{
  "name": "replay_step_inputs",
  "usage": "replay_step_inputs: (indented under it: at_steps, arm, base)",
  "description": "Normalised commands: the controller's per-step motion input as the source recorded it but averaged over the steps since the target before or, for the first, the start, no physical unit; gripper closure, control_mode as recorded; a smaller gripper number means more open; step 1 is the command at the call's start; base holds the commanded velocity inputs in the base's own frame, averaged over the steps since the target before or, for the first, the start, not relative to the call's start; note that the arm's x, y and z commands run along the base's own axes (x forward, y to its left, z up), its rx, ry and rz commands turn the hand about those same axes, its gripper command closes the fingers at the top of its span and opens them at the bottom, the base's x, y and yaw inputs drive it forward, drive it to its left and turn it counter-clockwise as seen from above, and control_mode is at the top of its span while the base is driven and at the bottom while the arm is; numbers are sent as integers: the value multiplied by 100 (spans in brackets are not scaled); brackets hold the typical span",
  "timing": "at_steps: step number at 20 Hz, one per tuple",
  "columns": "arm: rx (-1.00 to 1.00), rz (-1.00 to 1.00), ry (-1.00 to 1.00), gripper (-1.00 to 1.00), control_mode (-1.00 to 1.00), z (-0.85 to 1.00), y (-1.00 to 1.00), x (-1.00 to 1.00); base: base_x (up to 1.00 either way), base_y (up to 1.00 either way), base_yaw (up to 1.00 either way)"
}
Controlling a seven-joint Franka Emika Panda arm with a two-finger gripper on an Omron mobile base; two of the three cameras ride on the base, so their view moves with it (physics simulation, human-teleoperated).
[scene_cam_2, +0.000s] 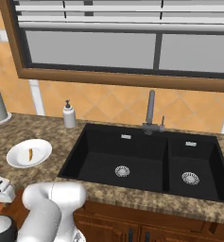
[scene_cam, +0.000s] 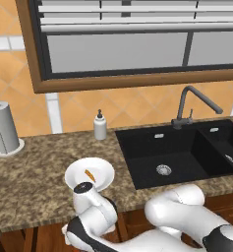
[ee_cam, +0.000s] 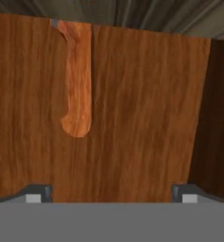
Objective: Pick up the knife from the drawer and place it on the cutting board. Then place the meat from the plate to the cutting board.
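Looking down along the hand, the gripper (ee_cam: 111,194) has its jaws spread wide with nothing between them, the two dark tips at 7 and 5 o'clock of the hand view. Beneath them lies the reddish-brown wooden floor of the drawer (ee_cam: 142,118). The knife (ee_cam: 76,80) lies flat on it at 11 o'clock, its orange-red handle pointing toward the hand and only a sliver of grey blade visible at the far end. On the speckled granite counter (scene_cam: 29,177) the plate (scene_cam: 101,170) sits at 9 o'clock from the black sink (scene_cam: 177,152), just beside it, with the meat (scene_cam: 89,174) resting on it.
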Motion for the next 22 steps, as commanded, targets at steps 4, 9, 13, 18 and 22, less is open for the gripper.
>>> replay_step_inputs:
  at_steps: [4, 9, 13, 18, 22]
  arm:
    - [-5, 0, 23, -100, -100, -43, 42, 0]
    - [-4, 0, 3, -100, -100, -33, 11, 0]
    - [-16, 0, 16, -100, -100, -61, 31, 0]
    - [-1, 0, 17, -100, -100, -33, 59, -34]
    - [0, 0, 13, -100, -100, -11, 41, -88]
  base:
    - [0, 0, 0]
    - [0, 0, 0]
    - [0, 0, 0]
    - [0, 0, 0]
    - [0, 0, 0]
